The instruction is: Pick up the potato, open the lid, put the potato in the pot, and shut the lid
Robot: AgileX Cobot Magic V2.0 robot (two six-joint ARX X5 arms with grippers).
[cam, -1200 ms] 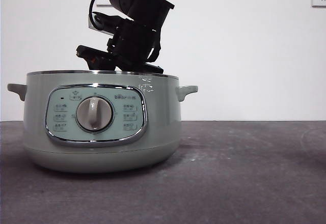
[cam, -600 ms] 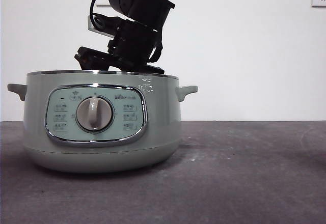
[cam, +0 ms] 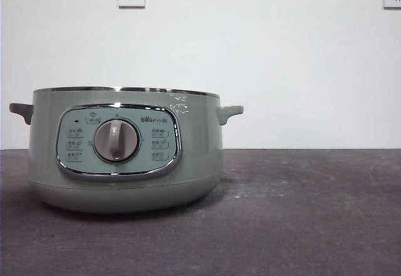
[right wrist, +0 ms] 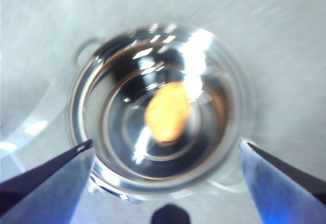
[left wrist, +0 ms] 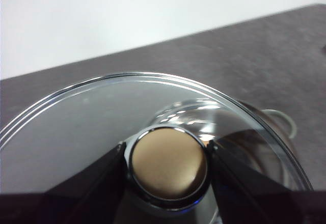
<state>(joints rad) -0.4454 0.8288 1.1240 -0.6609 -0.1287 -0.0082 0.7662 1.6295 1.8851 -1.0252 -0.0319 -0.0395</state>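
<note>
The potato lies at the bottom of the pot, which stands open on the dark surface. High above the pot, the left pincer pinches the lid by its knob. Glass with a steel rim, the lid is probably heavy, smooth and breakable; the knob is its one sure hold. The right pincer, spread and empty, hangs over the pot.

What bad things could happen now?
The left pincer holds the glass lid by its knob alone, high above the pot. The lid could slip and fall. It might also come down crooked and hit the rim. The potato lies in the pot already; the right pincer hangs open above it.
</note>
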